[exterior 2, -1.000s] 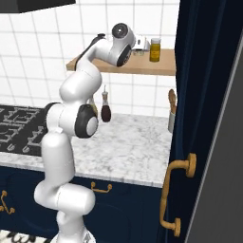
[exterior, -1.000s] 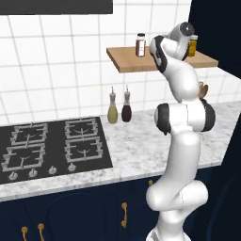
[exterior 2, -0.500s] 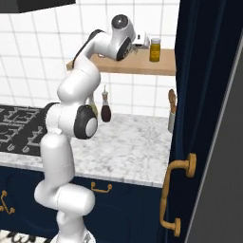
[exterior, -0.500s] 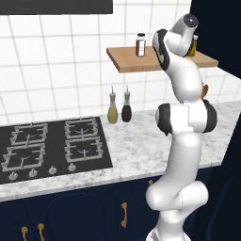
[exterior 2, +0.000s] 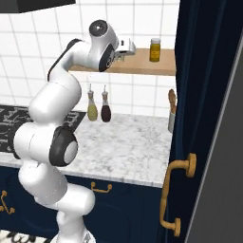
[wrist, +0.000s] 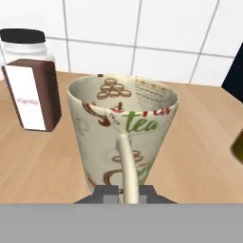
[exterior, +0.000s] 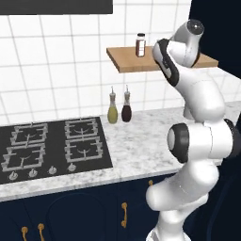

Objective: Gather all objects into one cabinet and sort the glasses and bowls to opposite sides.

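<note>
A cream patterned cup [wrist: 124, 137] with a brown and green print stands upright on the wooden shelf [wrist: 42, 161], close in front of the hand. My gripper [wrist: 126, 195] is shut on the cup's thin cream handle, which rises between the two dark fingertips [wrist: 107, 194]. From the right base view, the gripper [exterior 2: 124, 47] is up near the middle of the wooden shelf [exterior 2: 147, 67]. The tall dark navy cabinet [exterior 2: 204, 104] with its curved gold handle [exterior 2: 174, 199] stands at the right.
A brown spice jar [wrist: 31, 80] stands left of the cup, the spice jar [exterior: 140, 44] also visible on the shelf. A yellow jar [exterior 2: 154, 49] sits further right. Two oil bottles [exterior: 119, 108] and a gas hob [exterior: 47, 146] are on the marble counter.
The jaws have shut on the cup's handle. The hand has shifted slightly left at the shelf in the right base view.
</note>
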